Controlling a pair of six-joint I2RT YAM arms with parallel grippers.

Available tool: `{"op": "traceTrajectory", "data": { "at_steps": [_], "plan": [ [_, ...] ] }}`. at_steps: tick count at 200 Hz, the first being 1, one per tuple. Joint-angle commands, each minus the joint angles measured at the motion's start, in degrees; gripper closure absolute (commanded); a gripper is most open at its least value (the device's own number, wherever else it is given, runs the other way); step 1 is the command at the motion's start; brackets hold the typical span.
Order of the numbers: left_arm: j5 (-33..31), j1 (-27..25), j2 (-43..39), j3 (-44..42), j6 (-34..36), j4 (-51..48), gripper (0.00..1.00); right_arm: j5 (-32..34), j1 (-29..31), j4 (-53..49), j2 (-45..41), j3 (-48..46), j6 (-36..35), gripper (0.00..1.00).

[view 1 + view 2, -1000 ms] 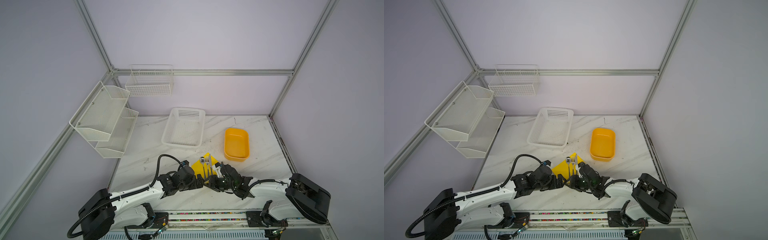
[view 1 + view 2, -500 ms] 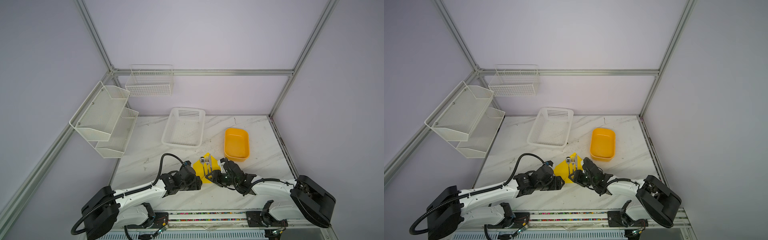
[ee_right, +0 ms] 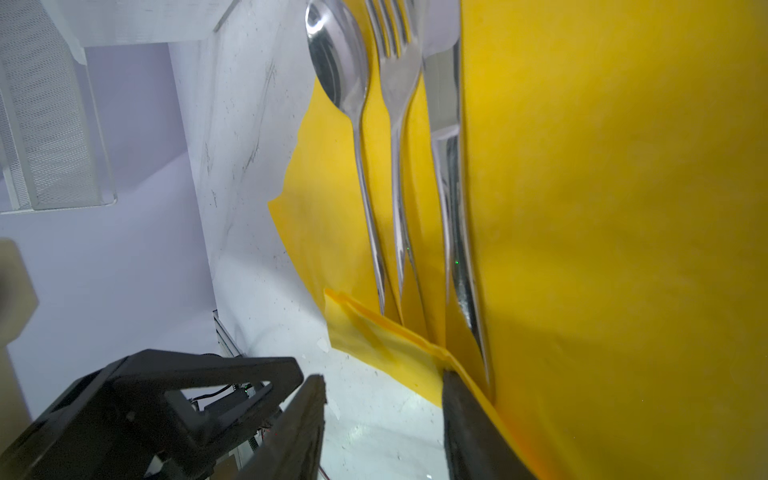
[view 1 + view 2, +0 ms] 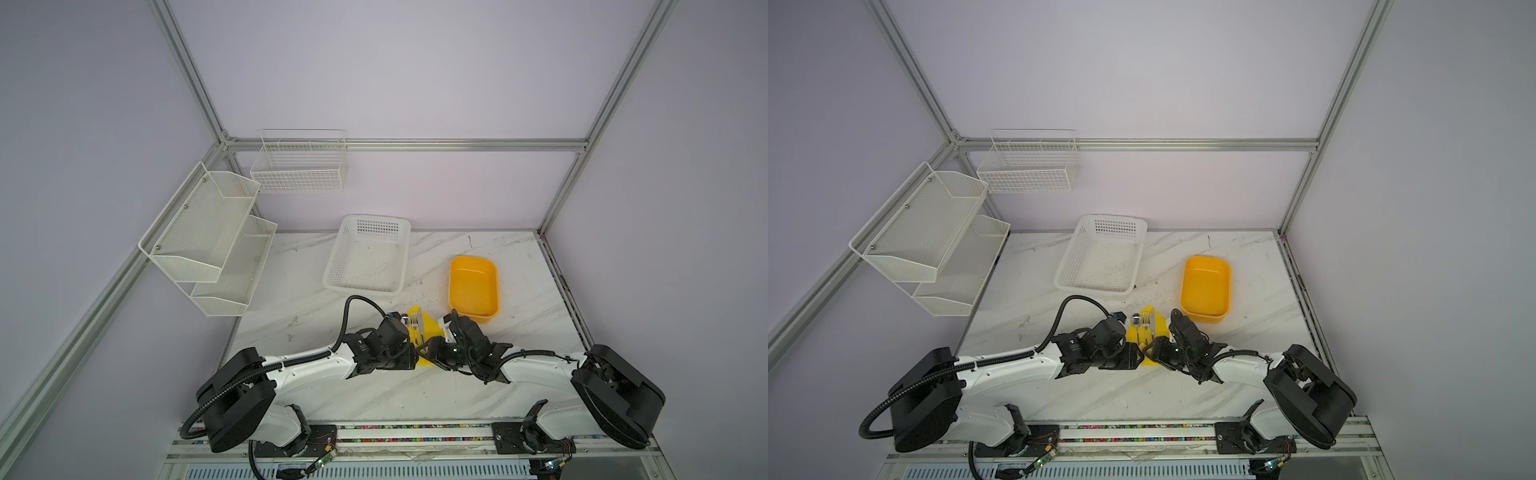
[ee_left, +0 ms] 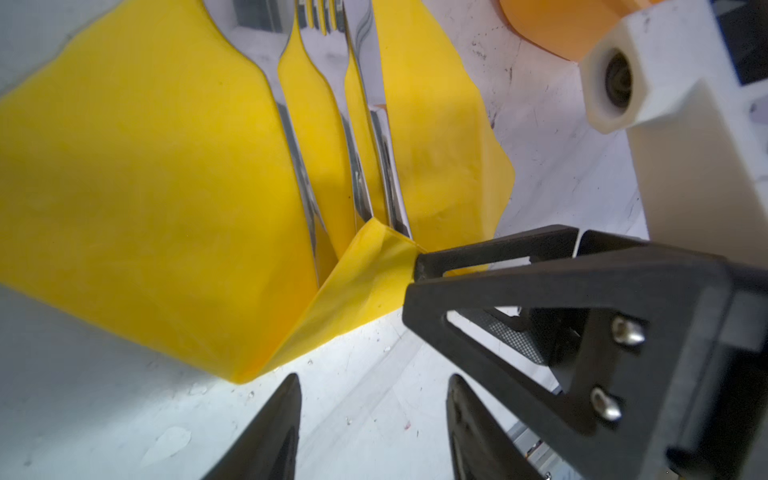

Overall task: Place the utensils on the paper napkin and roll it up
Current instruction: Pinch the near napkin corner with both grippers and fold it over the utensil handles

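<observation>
The yellow paper napkin (image 5: pixel 145 166) lies on the marble table, seen in both top views (image 4: pixel 1160 329). The utensils lie side by side on it: a spoon (image 3: pixel 336 62), a fork (image 3: pixel 392 75) and a knife (image 3: pixel 442 95). The napkin's near corner is folded up over the handle ends (image 5: pixel 365 270). My right gripper (image 3: pixel 382 382) is open. One of its fingers (image 3: pixel 461 415) touches that fold, and bare table shows between its jaws. My left gripper (image 5: pixel 372 386) is open and holds nothing, just short of the napkin's near edge. Both grippers meet at the napkin's near end (image 4: pixel 424 357).
An orange-yellow tub (image 4: pixel 473 286) stands just behind the right gripper. A white perforated basket (image 4: pixel 368 253) sits at the back middle. White mesh shelves (image 4: pixel 208 232) hang on the left wall and a wire basket (image 4: pixel 299 162) on the back wall.
My left gripper's jaws have come closer together. Both arms shifted slightly at the napkin's near end; the utensils have stayed in place.
</observation>
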Motion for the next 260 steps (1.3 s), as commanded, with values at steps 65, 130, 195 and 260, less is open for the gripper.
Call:
{"op": "traceTrajectory", "data": {
  "at_steps": [65, 130, 195, 260],
  "plan": [
    [0.9, 2.1, 7.3, 8.8, 0.1, -0.3, 0.77, 0.6, -0.7, -5.7, -4.8, -0.9, -0.5, 0.53],
    [2.1, 3.0, 9.7, 9.2, 0.3, 0.9, 0.77, 1.9, -0.7, -16.2, -8.5, 1.3, -7.6, 0.63],
    [2.4, 2.9, 9.6, 8.8, -0.2, 1.5, 0.77, 3.5, -0.7, -18.5, -5.4, 3.5, -9.6, 0.88],
    [2.7, 3.0, 8.7, 7.6, -0.2, 1.9, 0.76, 6.5, -0.7, -19.2, -5.6, 0.2, -7.9, 0.94]
  ]
}}
